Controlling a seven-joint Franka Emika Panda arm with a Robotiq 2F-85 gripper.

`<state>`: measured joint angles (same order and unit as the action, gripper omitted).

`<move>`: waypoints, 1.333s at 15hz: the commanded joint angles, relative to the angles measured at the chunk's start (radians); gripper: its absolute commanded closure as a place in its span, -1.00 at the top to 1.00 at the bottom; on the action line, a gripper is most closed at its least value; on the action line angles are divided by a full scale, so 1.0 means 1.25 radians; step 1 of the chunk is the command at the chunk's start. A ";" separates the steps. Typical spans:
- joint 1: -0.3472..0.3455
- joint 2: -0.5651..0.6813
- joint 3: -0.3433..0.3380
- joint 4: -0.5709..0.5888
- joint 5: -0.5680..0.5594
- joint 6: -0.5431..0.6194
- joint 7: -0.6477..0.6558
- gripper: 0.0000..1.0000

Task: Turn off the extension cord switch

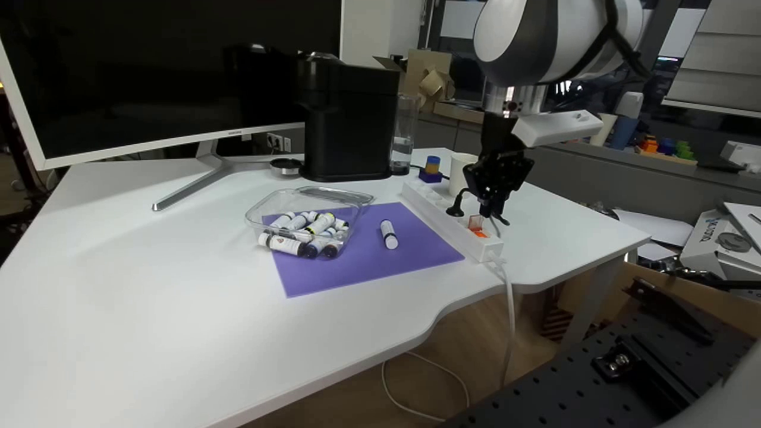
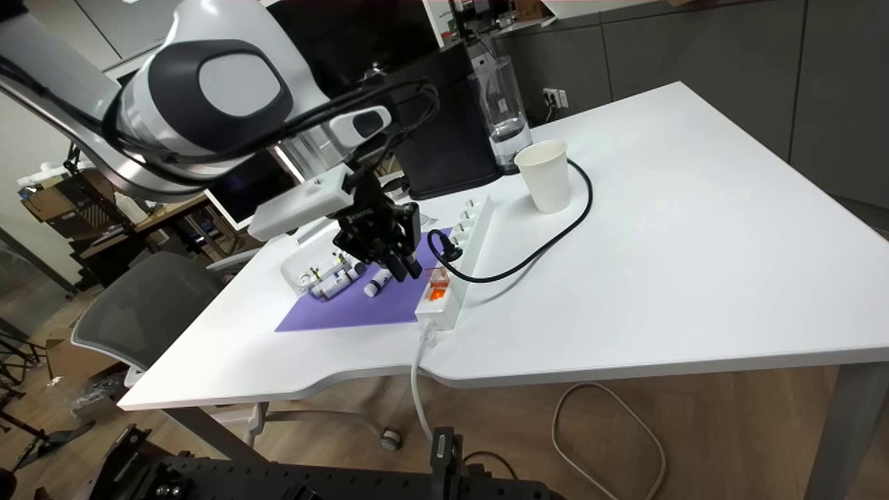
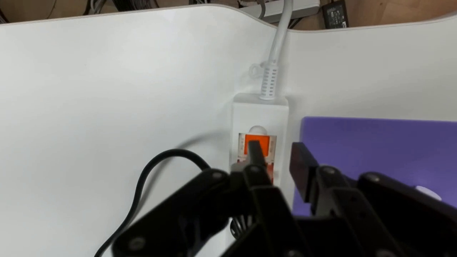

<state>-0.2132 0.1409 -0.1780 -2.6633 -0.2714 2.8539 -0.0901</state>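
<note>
The orange switch [image 3: 265, 140] is set at the end of the extension cord [image 3: 260, 115] nearest the curved edge of the worktop [image 3: 107, 89], over which the cable [image 3: 280, 37] is led. The cover [image 2: 438, 277] is raised, presumably for access; overhead, the pincer [image 3: 277, 150] is held narrowly parted, nothing gripped.

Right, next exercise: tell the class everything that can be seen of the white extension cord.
The extension cord is a long white bar, seemingly plastic, lying flat on the table alongside the purple mat. Round sockets line its top; one holds a black plug. Near one end sits an orange switch, on or off unclear, with a raised clear, reddish flap. From that end a white cable runs over the table edge. Fingers hang above; contact is unclear.
</note>
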 commanded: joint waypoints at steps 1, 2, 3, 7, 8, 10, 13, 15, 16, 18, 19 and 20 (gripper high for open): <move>0.007 0.052 -0.010 0.031 0.018 0.019 -0.030 -0.99; 0.007 0.062 -0.011 0.036 0.019 0.025 -0.033 -1.00; 0.006 0.073 -0.012 0.041 0.022 0.028 -0.038 -1.00; 0.009 0.118 -0.021 0.076 0.019 0.033 -0.047 -1.00; 0.009 0.129 -0.022 0.085 0.020 0.031 -0.051 -1.00; 0.010 0.149 -0.022 0.101 0.021 0.030 -0.056 -1.00; 0.011 0.170 -0.016 0.115 0.026 0.035 -0.061 -1.00; 0.009 0.178 -0.007 0.118 0.034 0.042 -0.066 -1.00; 0.011 0.182 -0.005 0.118 0.035 0.047 -0.065 -1.00; 0.011 0.187 0.002 0.118 0.043 0.060 -0.066 -1.00; 0.011 0.190 0.004 0.118 0.048 0.062 -0.065 -1.00; 0.012 0.192 0.006 0.119 0.052 0.063 -0.066 -1.00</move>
<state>-0.2031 0.3637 -0.1782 -2.5307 -0.2324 2.9174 -0.1605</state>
